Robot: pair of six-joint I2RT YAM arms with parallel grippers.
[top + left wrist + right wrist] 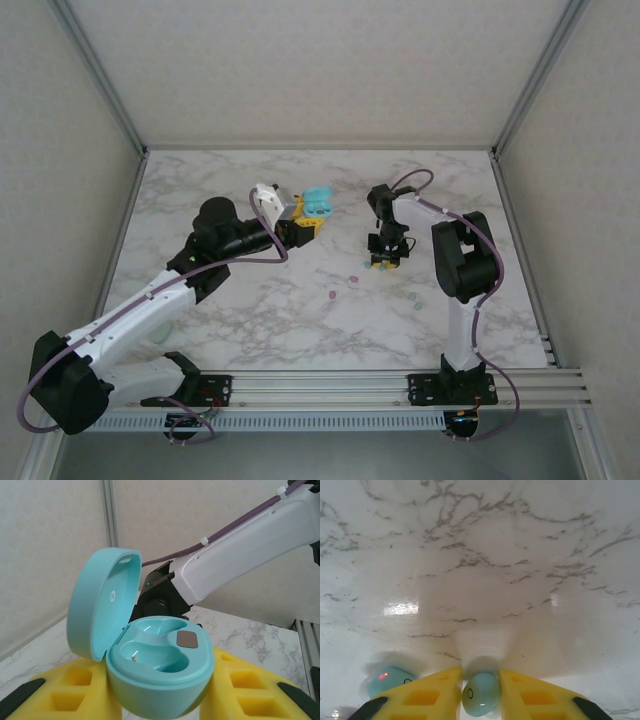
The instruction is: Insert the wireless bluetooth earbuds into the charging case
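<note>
Teal earbud (481, 695) sits between the right gripper's (480, 678) yellow fingers (437, 692).

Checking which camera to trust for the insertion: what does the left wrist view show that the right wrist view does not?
Left wrist: the left tool clamps the teal charging case, its lid open and both wells empty, with a white arm link behind.
Right wrist: the right tool has its part-open fingers around a teal earbud; a second teal earbud, red light glowing, lies beside it on the table.
Both: yellow fingers and the marble table.
</note>
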